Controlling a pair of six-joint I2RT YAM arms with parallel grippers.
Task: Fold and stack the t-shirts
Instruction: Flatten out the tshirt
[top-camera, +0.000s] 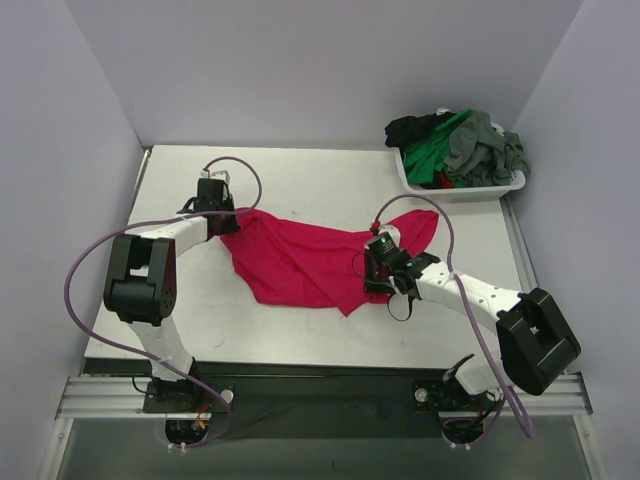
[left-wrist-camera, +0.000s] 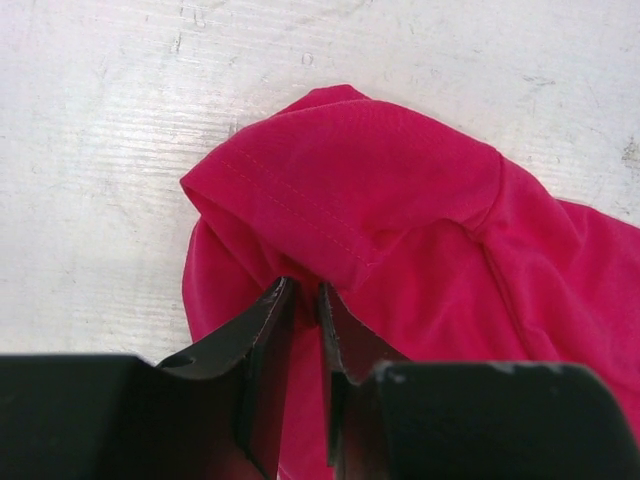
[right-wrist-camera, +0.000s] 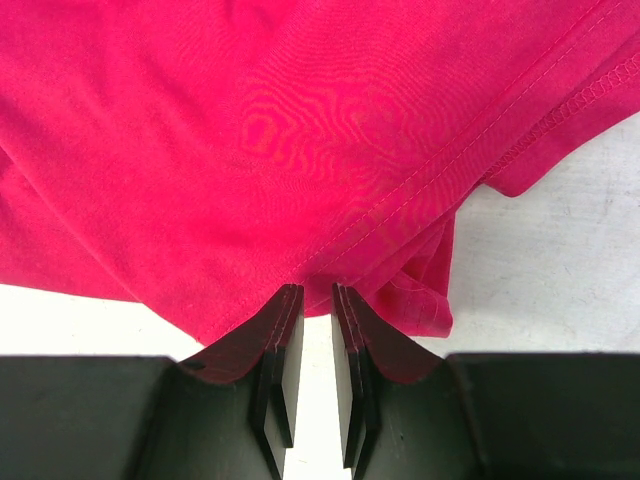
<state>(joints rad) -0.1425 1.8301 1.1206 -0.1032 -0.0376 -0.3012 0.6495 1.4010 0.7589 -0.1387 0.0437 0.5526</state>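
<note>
Two narrow-set jaws, on the left gripper (left-wrist-camera: 303, 288) and right gripper (right-wrist-camera: 316, 290), have yet to pinch the crimson t-shirt (top-camera: 300, 260); an even, taut outward pull should flatten it on the worktop (top-camera: 300, 180).

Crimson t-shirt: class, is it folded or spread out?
Spread out, not folded: the crimson t-shirt lies rumpled across the table, no neat folds.

One crimson t-shirt (top-camera: 300, 265) on the surface (top-camera: 300, 185). One basket (top-camera: 465, 192). Garments (top-camera: 470, 140) heaped inside: number cannot be determined.
</note>
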